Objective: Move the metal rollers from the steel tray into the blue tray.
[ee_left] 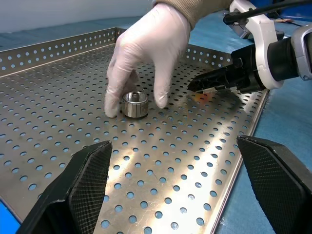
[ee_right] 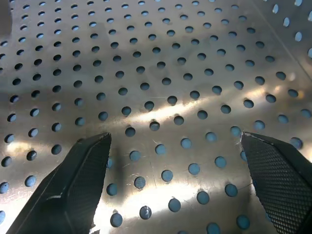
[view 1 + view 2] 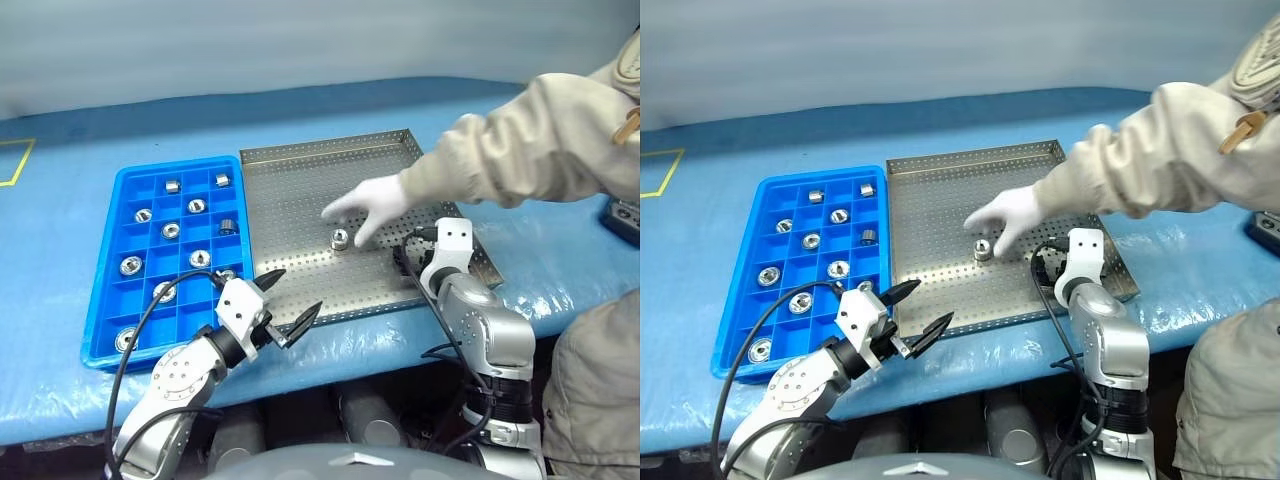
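The steel tray lies mid-table with one metal roller standing on its perforated base. A person's white-gloved hand has its fingertips around that roller. To the left lies the blue tray, with several rollers in its compartments. My left gripper hangs open over the steel tray's near left corner, pointing toward the roller. My right gripper is open just above the tray's right part, with nothing between its fingers; it is to the right of the gloved hand.
A person in a beige sleeve reaches in from the right across the tray's far right corner. A dark object lies at the table's right edge. Yellow tape marks the blue cover at far left.
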Robot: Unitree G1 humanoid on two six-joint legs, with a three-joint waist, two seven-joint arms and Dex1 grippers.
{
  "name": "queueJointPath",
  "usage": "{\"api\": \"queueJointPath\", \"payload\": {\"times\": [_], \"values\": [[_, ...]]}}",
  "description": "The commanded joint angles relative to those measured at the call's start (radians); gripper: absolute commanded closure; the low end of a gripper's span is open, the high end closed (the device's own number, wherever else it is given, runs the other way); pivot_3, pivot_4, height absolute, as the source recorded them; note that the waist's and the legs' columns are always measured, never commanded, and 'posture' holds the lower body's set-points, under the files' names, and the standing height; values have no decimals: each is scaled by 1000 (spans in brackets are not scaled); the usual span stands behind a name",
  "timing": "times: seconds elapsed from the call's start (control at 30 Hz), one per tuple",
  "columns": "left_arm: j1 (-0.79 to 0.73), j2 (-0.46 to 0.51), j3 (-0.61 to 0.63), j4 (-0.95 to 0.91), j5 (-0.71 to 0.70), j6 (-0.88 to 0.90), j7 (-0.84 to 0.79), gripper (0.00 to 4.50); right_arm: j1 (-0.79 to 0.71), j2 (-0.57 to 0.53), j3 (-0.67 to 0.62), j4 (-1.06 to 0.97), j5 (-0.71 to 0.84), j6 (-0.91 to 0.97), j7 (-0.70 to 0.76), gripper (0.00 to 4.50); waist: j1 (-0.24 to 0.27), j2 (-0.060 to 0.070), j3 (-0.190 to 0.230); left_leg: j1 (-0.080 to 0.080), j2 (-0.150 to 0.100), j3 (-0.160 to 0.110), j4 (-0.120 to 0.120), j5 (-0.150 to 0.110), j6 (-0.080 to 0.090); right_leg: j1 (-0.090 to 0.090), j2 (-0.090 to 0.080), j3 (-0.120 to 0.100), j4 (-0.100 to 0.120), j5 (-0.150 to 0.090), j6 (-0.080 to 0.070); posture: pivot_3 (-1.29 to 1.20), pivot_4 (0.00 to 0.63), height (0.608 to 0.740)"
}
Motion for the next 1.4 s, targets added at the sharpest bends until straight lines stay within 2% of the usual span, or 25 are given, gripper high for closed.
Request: {"api": "queueJointPath", "payload": {"times": [0.03, 0.33, 0.6, 0.9, 1.07, 1.33, 1.37, 1.4], "values": [[1, -5, -3, -23, -5, -10, 4, 0, -13, -7, 7, -27, 7, -17, 4, 19, 0, 0, 0, 0, 0, 0, 0, 0, 0, 0, 0, 0, 0, 0, 0, -91, 150, 740], [6, -17, 3, -27, 2, -18, 26, 0, -132, 8, 117, -48, 32, -82, 77, 19, -1, 1, 0, 1, 0, 1, 0, 0, 1, 0, 0, 1, 1, 0, 0, -53, 150, 740], [39, -20, 15, -53, 9, -24, 57, 0, -230, 48, 199, 118, 26, -169, 116, 19, 34, 0, 0, 0, 0, 0, 0, 1, 1, 0, 0, 0, 0, 3, 4, 11, 150, 740], [81, -15, 21, -86, 14, -24, 86, 0, -219, 63, 244, 285, 3, -243, 131, 19, 74, 0, 0, 0, 0, 0, 0, 1, 1, 0, 0, 0, 0, 2, 3, 59, 150, 740], [92, -11, 21, -98, 16, -19, 97, 0, -185, 48, 249, 304, -20, -256, 125, 19, 92, 0, 0, 0, 0, 0, 0, 1, 1, 0, 0, 0, 0, 2, 2, 66, 150, 740], [99, -10, 17, -104, 17, -20, 107, 0, -133, 4, 250, 209, -24, -205, 138, 2592, 104, 0, 0, 2, 0, 0, 0, 1, 1, 1, 0, 0, 0, 0, 0, 73, 150, 740], [100, -11, 17, -104, 19, -20, 109, 0, -128, -6, 255, 184, -22, -190, 144, 2777, 105, 1, 0, 2, 0, 0, 0, 1, 1, 1, 0, 0, 0, 0, -1, 78, 150, 740], [101, -13, 16, -105, 20, -20, 112, 0, -124, -17, 260, 159, -22, -177, 151, 2767, 106, 0, 0, 2, 0, 0, 0, 1, 1, 1, 0, 0, 0, 0, -1, 83, 150, 740]]}}
